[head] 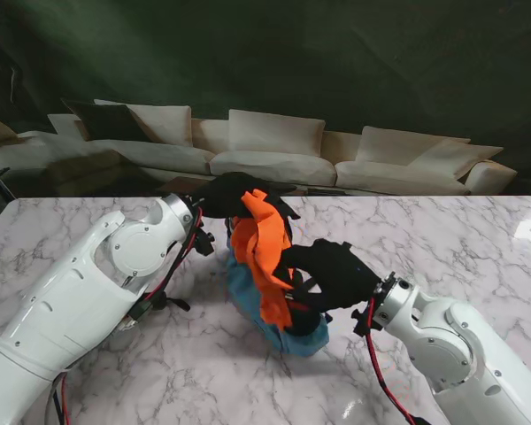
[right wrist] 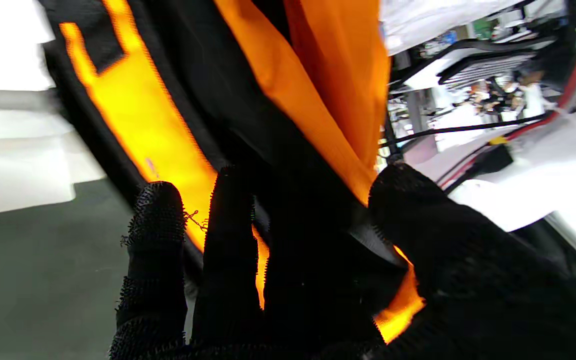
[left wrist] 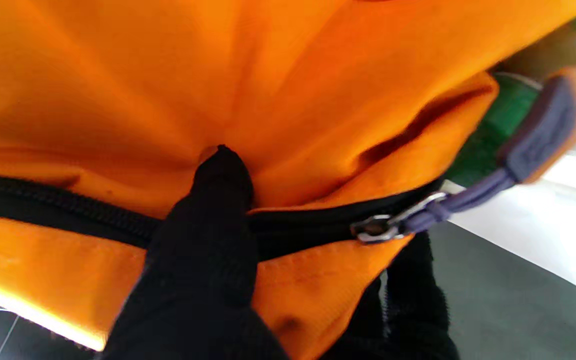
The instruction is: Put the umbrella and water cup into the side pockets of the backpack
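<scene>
Here, 1 backpack, 1 hand gripping.

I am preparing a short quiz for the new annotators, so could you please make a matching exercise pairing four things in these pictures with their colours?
Things:
1. backpack upper fabric
2. backpack base
3. zipper pull tab
4. left robot hand and right robot hand gloves

Colours:
A. black
B. purple-grey
C. orange
D. blue

Pairs: 1-C, 2-D, 3-B, 4-A
</scene>
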Action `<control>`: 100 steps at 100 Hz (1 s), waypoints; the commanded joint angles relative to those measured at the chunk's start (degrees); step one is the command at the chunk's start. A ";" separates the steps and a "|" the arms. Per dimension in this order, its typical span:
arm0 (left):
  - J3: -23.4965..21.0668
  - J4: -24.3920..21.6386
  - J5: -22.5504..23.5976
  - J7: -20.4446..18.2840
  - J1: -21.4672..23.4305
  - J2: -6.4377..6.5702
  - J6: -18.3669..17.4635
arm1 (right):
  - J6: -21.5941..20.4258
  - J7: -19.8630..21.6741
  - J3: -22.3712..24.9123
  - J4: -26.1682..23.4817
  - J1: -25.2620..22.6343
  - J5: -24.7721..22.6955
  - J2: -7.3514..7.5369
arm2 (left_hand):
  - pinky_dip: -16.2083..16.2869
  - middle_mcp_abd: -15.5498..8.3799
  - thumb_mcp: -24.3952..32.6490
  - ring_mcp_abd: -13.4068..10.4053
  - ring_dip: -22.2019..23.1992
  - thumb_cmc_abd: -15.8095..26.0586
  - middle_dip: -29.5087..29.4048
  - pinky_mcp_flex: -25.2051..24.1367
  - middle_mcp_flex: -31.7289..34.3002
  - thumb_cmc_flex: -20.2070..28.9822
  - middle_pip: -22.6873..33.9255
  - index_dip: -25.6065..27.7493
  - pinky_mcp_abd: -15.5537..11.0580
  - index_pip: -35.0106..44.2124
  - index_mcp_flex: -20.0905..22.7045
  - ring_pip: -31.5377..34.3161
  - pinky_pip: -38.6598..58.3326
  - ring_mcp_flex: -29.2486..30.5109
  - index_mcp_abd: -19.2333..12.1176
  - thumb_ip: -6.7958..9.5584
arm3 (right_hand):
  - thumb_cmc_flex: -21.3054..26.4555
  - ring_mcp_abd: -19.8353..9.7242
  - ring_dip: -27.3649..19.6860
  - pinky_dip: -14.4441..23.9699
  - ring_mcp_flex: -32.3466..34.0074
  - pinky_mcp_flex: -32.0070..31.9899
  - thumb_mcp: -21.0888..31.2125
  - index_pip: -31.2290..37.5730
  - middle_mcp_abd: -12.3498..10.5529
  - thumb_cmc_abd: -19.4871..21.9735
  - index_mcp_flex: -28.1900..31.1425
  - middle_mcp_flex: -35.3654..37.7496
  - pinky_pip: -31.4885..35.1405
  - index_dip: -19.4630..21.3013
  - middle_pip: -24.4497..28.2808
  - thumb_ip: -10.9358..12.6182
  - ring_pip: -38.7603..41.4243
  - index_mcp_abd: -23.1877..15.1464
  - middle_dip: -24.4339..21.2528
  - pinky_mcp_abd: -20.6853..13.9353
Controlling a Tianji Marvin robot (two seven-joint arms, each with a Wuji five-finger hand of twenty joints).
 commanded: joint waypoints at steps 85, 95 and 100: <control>1.21 3.57 -6.46 -3.59 -2.31 -1.04 -0.11 | 1.59 -19.55 13.24 -6.28 -4.94 -16.49 -2.24 | 4.44 -1.84 15.24 0.38 0.41 14.99 -0.37 -3.83 -0.70 7.06 0.03 14.55 5.85 22.89 7.66 -2.50 -5.23 -1.12 -2.24 4.83 | 12.73 1.46 -1.48 -1.46 -7.21 -4.10 8.89 0.69 0.60 -0.48 -3.48 -9.72 -4.31 1.29 -1.69 -0.76 -3.53 -29.71 -0.22 4.94; 1.76 3.69 -6.65 -3.77 -2.72 -1.12 0.25 | 0.97 -20.25 12.01 -6.00 -2.99 -17.85 -2.06 | 4.50 -1.75 15.17 0.38 0.38 15.10 -0.35 -3.82 -0.70 7.06 -0.01 14.60 5.85 22.81 7.51 -2.62 -5.27 -1.21 -2.30 4.86 | 14.50 2.33 -4.08 -4.07 -12.31 -6.69 12.45 -0.09 0.44 -2.14 -7.71 -15.85 -8.38 1.22 -2.57 -0.03 -6.16 -31.42 -0.94 7.43; 2.06 3.83 -6.99 -3.94 -2.97 -1.17 0.45 | -0.01 -20.15 11.11 -5.71 -1.72 -18.35 -1.92 | 4.47 -1.67 15.07 0.46 0.36 15.10 -0.34 -3.94 -0.62 7.06 0.00 14.62 5.74 22.75 7.40 -2.72 -5.46 -1.32 -2.24 4.87 | 14.78 2.30 -5.54 -5.57 -14.64 -8.50 14.18 -0.53 0.16 -2.94 -8.38 -17.98 -10.24 1.21 -2.96 0.32 -7.32 -31.58 -1.34 7.03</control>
